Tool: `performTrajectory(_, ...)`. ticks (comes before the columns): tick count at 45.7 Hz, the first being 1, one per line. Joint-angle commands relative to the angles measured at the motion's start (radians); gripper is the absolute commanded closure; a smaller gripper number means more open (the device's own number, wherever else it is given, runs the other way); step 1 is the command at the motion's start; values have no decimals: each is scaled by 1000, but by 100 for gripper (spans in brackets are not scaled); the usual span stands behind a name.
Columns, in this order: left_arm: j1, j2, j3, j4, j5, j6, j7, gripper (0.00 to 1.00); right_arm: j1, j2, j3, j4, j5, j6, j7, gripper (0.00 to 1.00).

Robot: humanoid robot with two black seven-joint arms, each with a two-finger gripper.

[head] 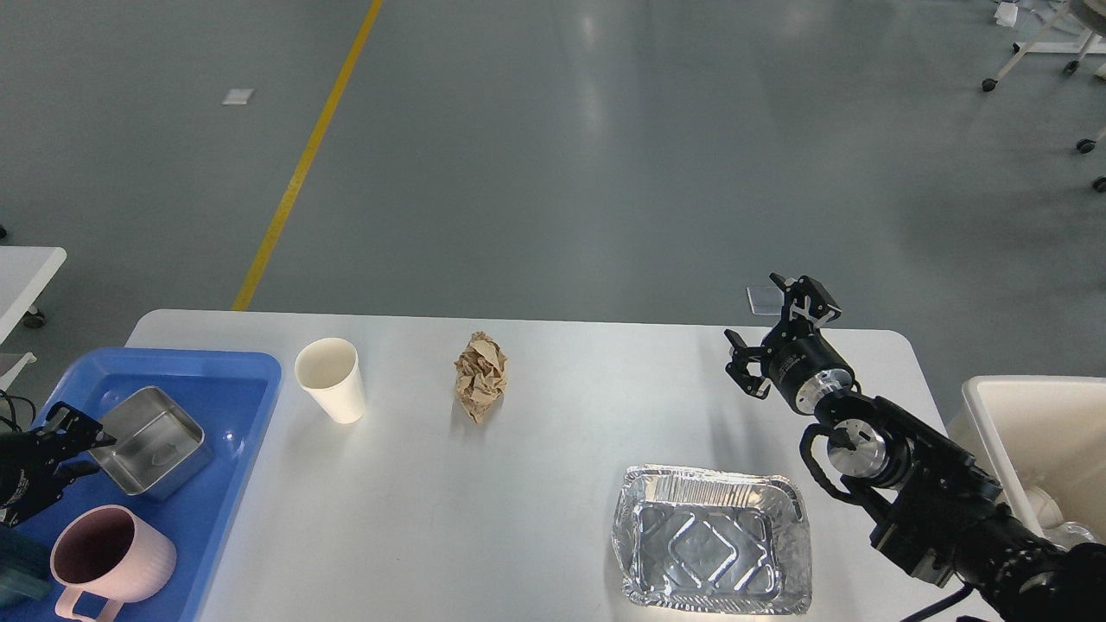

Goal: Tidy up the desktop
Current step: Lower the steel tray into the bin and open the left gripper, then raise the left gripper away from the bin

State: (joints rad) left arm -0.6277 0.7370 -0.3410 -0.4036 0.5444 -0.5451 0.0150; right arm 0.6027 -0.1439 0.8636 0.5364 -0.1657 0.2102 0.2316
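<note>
The desktop (562, 466) is a wide whitish-grey tabletop. On it stand a white paper cup (330, 380), a crumpled brown paper ball (480, 376) and an empty foil tray (714, 540). A blue tray (246, 406) at the left end holds a steel box (154, 442) lying flat and a pink mug (111, 561). My left gripper (79, 447) is open at the steel box's left rim. My right gripper (772, 333) is open and empty above the table's far right part.
A white bin (1028, 432) stands off the table's right end. A small white table corner (26, 268) is at the far left. A dark teal object (17, 580) sits in the blue tray's near left corner.
</note>
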Motion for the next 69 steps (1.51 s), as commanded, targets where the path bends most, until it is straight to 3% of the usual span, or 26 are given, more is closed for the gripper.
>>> performTrajectory(1,-21,4,-1,-1,-72,-1,-3,27,2,1,0,0,-2,0,0,0)
performTrajectory(5,-26,4,-1,-1,-119,-4,-3,15,3,1,0,0,-2,0,0,0)
performTrajectory(14,-38,7,-1,-4,-138,-24,-3,4,8,0,0,0,0,-2,0,0)
performTrajectory(20,-40,27,-49,-14,-138,-45,-3,3,12,1,0,0,0,-2,0,0)
performTrajectory(30,-38,68,-252,-20,-141,-226,-1,3,22,3,0,0,-2,-3,0,0)
performTrajectory(35,-38,93,-352,-44,-147,-274,0,3,23,3,0,0,-2,-3,0,0)
performTrajectory(48,-20,176,-524,-219,-207,-288,3,4,45,-2,-40,2,-3,-18,-2,0)
performTrajectory(58,6,220,-549,-424,-268,-286,6,4,58,-3,-55,2,-3,-29,-5,0)
performTrajectory(63,16,226,-549,-529,-267,-254,9,4,60,-3,-55,2,-3,-31,-5,0)
performTrajectory(69,23,225,-533,-630,-265,-158,19,4,66,-3,-57,2,-3,-31,-6,0)
